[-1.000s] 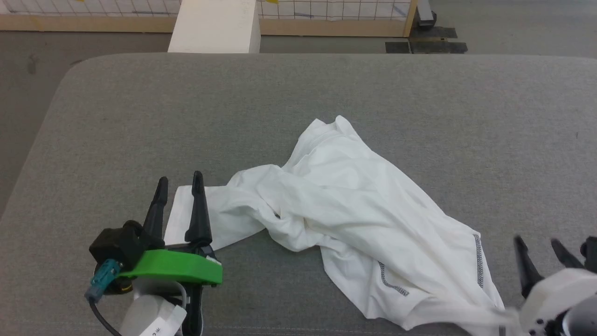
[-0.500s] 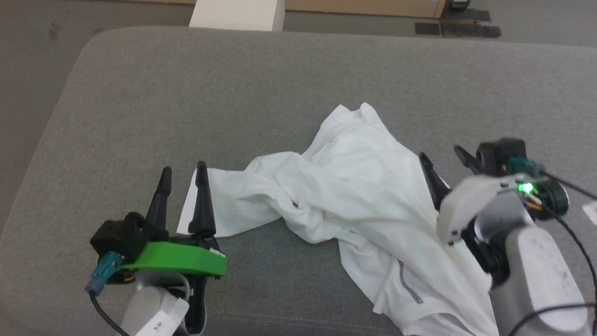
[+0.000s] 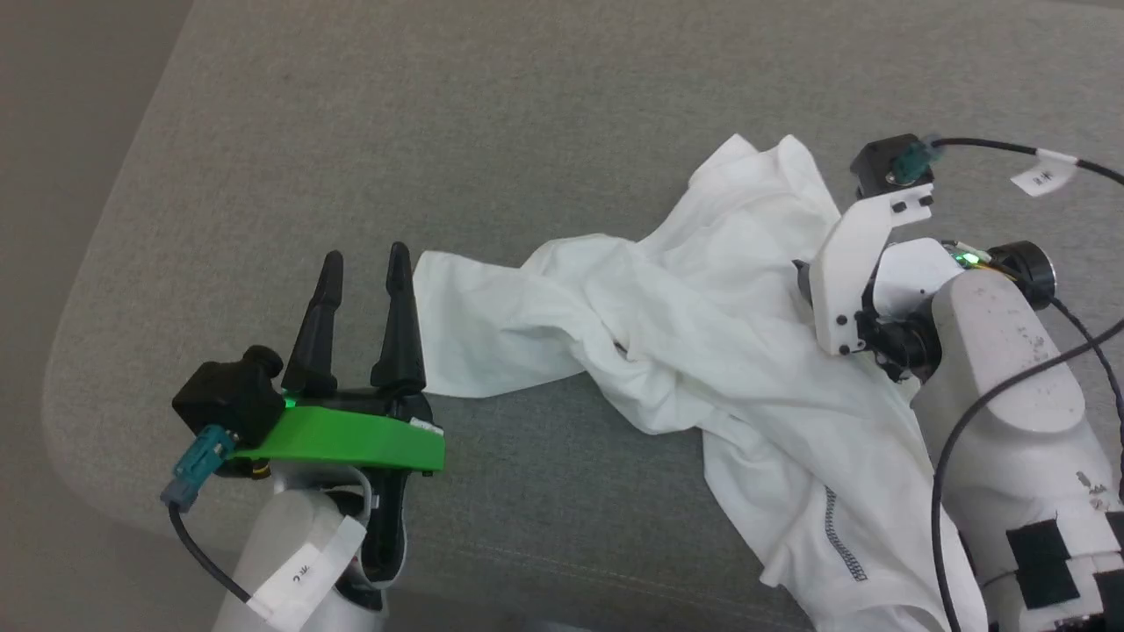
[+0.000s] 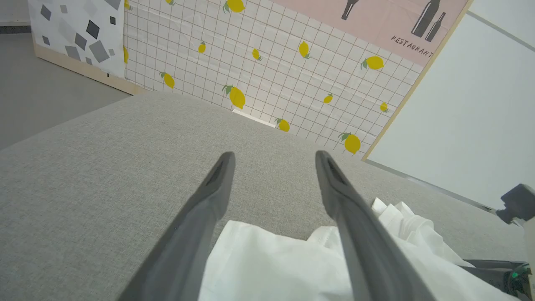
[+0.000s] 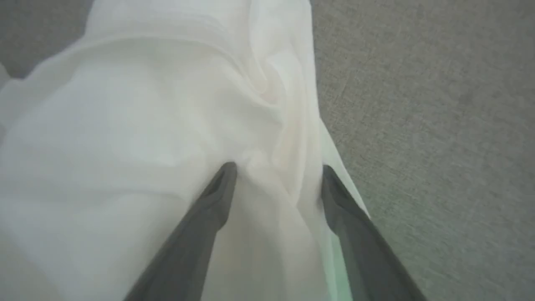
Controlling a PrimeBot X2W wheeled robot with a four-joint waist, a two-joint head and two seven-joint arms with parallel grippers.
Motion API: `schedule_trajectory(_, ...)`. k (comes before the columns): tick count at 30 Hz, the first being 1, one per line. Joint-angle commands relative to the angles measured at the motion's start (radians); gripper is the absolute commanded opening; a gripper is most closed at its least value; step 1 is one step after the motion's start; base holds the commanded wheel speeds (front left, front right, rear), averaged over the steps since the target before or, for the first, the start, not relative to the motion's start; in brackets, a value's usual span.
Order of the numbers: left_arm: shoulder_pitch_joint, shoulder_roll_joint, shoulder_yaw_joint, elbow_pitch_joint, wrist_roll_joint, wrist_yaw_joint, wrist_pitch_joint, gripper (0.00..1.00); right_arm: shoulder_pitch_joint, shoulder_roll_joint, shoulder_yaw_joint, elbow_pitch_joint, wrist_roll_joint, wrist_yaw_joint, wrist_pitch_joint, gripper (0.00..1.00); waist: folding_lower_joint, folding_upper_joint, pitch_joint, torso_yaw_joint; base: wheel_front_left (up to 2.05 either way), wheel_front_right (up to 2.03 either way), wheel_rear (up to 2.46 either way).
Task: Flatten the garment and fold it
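Observation:
The white garment (image 3: 702, 325) lies crumpled across the grey padded surface (image 3: 492, 114), with dark zigzag stitching (image 3: 839, 549) near its front hem. One sleeve end (image 3: 457, 290) reaches left and lies close to the inner finger of my left gripper (image 3: 364, 262). That gripper is open and holds nothing; in the left wrist view (image 4: 273, 155) the sleeve (image 4: 267, 263) lies low between its fingers. My right gripper (image 5: 278, 168) is open, pointing down into the garment (image 5: 125, 125) with a ridge of fabric between its fingers. Its white wrist bracket (image 3: 856, 263) hides the fingertips in the head view.
The padded surface has a rounded left edge (image 3: 83, 307), with bare floor (image 3: 53, 132) beyond it. A lemon-patterned tiled wall panel (image 4: 259, 58) stands behind the surface. Cables (image 3: 992, 149) trail from my right wrist.
The head camera has tilted down and shifted. My right arm came from the lower right up over the garment's right side and now points down into it. The left gripper stayed by the sleeve.

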Motion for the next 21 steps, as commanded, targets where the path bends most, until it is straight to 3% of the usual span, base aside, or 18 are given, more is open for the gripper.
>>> schedule_trajectory(1,-0.015,-0.002,-0.002,-0.003,-0.005,0.004,-0.004,1.00,-0.019,-0.006,0.013,0.026,-0.004,-0.002,0.039,1.00,0.0000,-0.0001,0.051,0.050,0.00,0.00,0.00)
schedule_trajectory(2,-0.017,-0.002,-0.003,-0.004,-0.008,0.006,-0.004,1.00,-0.031,-0.012,0.018,0.045,-0.004,-0.002,0.075,0.49,0.0000,-0.0001,0.056,0.055,0.00,0.00,0.00)
schedule_trajectory(4,-0.019,-0.002,-0.005,-0.005,-0.013,0.008,-0.004,1.00,-0.051,-0.024,0.035,0.057,-0.004,-0.002,0.106,0.00,0.0000,-0.0001,0.063,0.061,0.00,0.00,0.00)
schedule_trajectory(9,-0.025,-0.002,-0.009,-0.010,-0.020,0.011,-0.004,1.00,-0.117,-0.064,0.006,0.025,-0.027,-0.002,-0.005,0.00,0.0000,-0.0001,0.077,0.070,0.00,0.00,0.00)
schedule_trajectory(13,-0.034,-0.002,-0.014,-0.014,-0.023,0.013,-0.004,1.00,-0.200,-0.075,-0.091,0.010,-0.092,-0.002,-0.131,0.00,0.0000,-0.0001,0.087,0.075,0.00,0.00,0.00)
schedule_trajectory(21,-0.062,-0.002,-0.049,-0.014,-0.039,0.009,-0.004,1.00,-0.359,-0.106,-0.431,-0.038,-0.355,-0.002,-0.312,0.00,0.0000,-0.0001,0.110,0.115,0.00,0.00,0.00)
